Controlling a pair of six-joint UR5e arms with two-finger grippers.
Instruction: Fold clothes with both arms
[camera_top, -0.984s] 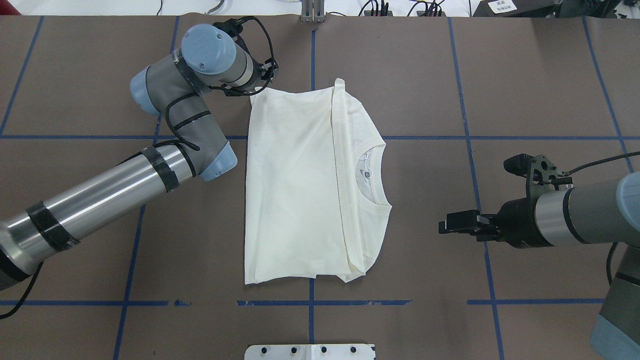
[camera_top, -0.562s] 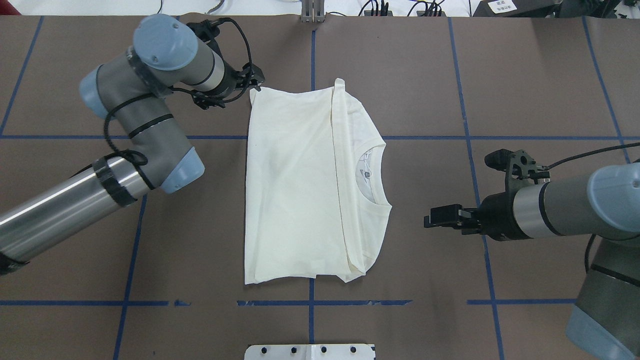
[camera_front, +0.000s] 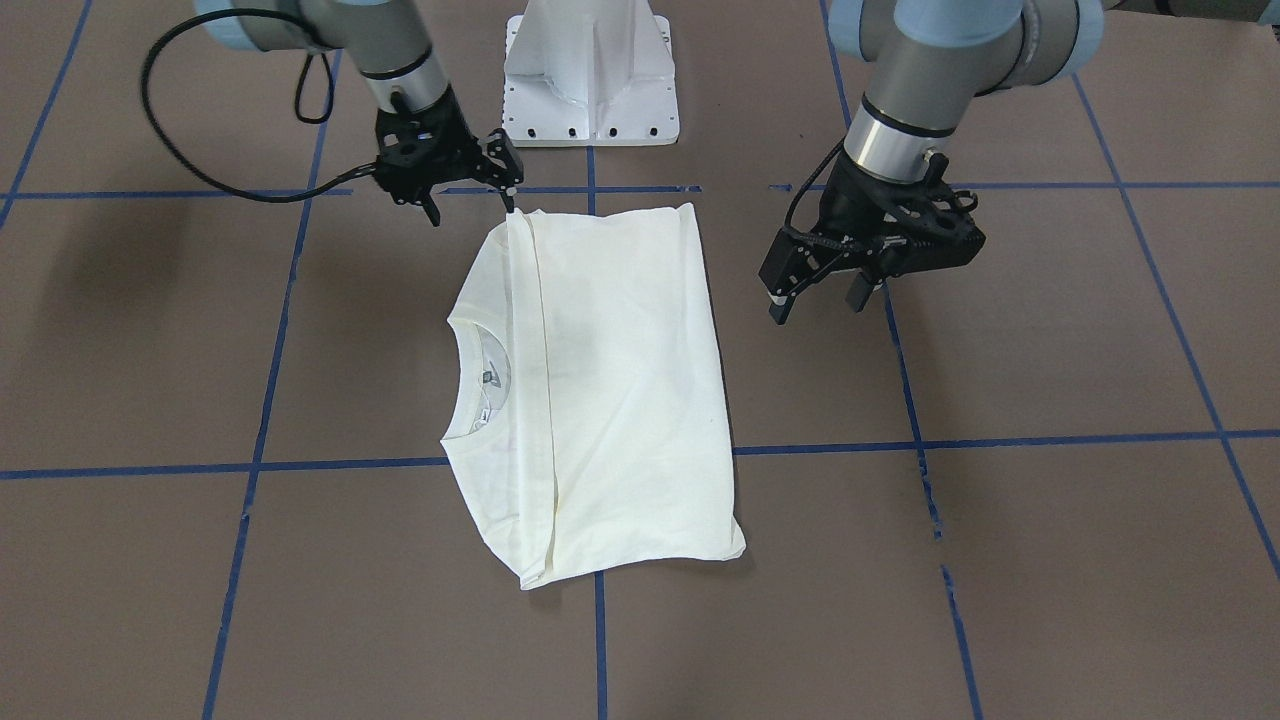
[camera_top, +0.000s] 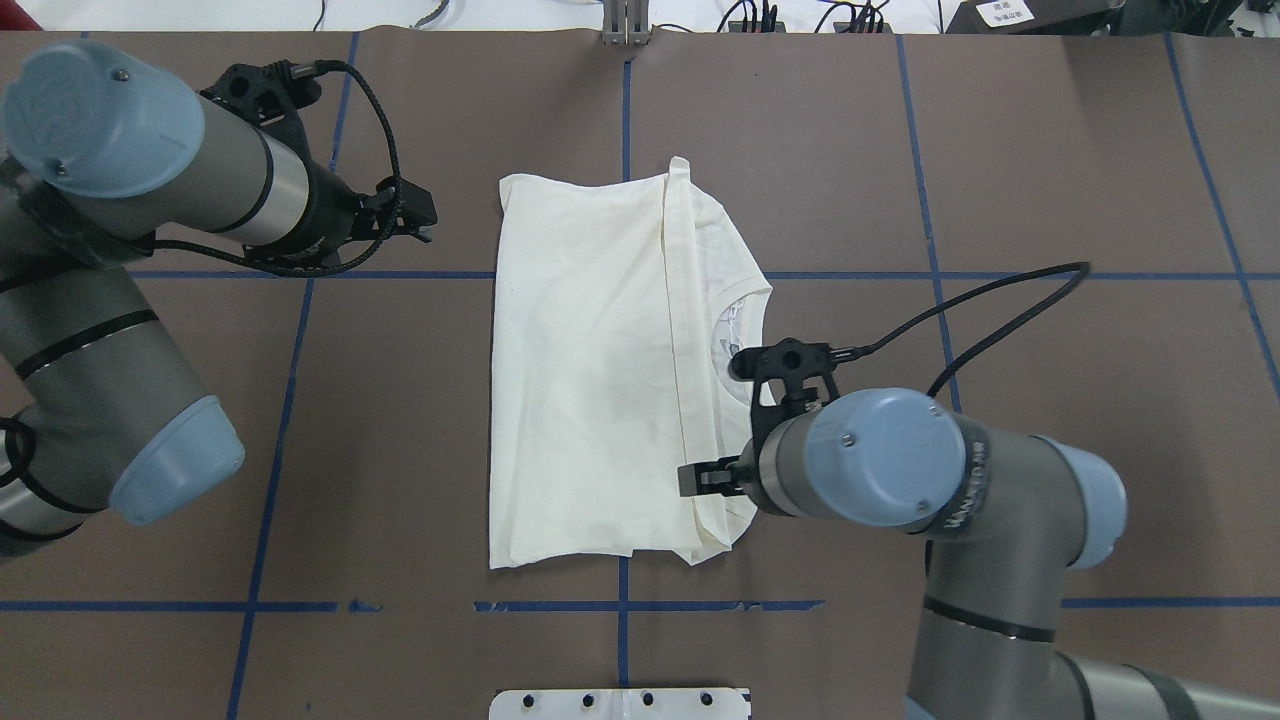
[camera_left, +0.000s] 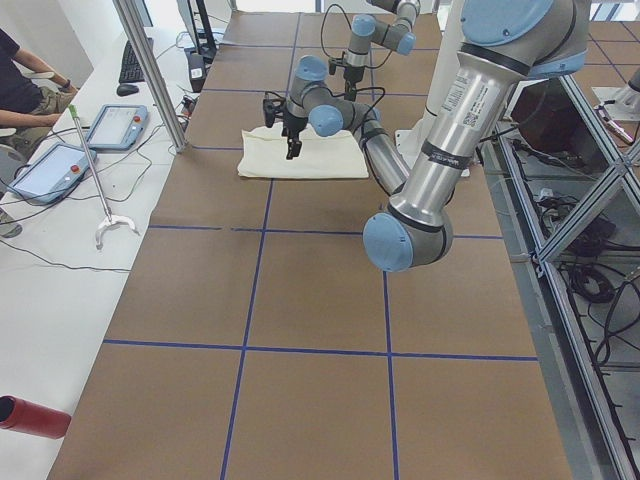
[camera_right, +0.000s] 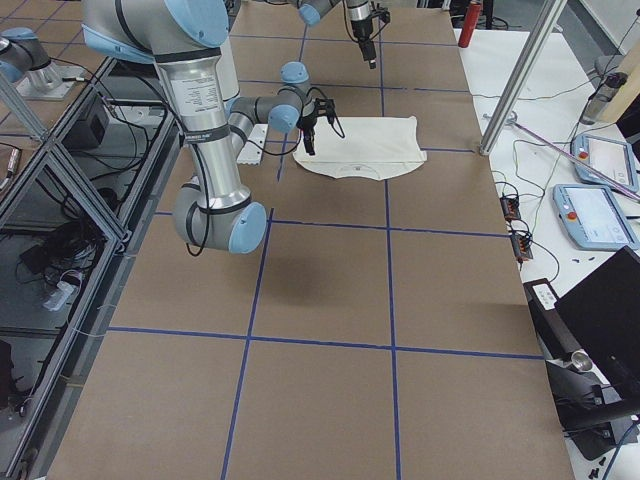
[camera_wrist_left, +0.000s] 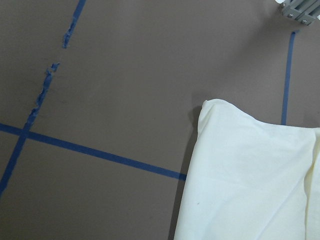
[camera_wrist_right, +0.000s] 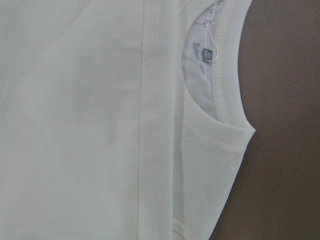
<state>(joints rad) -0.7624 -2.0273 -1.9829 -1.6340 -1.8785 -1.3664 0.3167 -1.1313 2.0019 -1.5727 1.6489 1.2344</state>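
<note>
The clothes are one cream shirt (camera_top: 590, 370), folded into a tall rectangle and lying flat mid-table, plain side up. Its neck opening (camera_wrist_right: 225, 75) faces my right side, with a label inside. My right gripper (camera_front: 472, 200) hangs open over the shirt's (camera_front: 620, 400) near right corner, by the folded strip; I cannot tell if a fingertip (camera_front: 512, 195) touches the cloth. In the overhead view the right gripper (camera_top: 692, 480) pokes out from under its wrist. My left gripper (camera_top: 425, 220) is open and holds nothing, clear of the shirt's far left corner (camera_wrist_left: 215, 107). The front view shows the left gripper (camera_front: 818, 302) above bare table.
Brown table cover (camera_top: 1050, 150) with blue tape lines (camera_top: 620, 605). The white pedestal base (camera_front: 590, 80) stands at the near edge. A metal bracket (camera_top: 625, 25) sits at the far edge. A person (camera_left: 20, 80) sits at a side table with tablets (camera_left: 115, 125).
My left gripper has drawn back leftward from the shirt's far left corner, which now lies flat. My right arm has swung left from open table to over the shirt's near right part.
</note>
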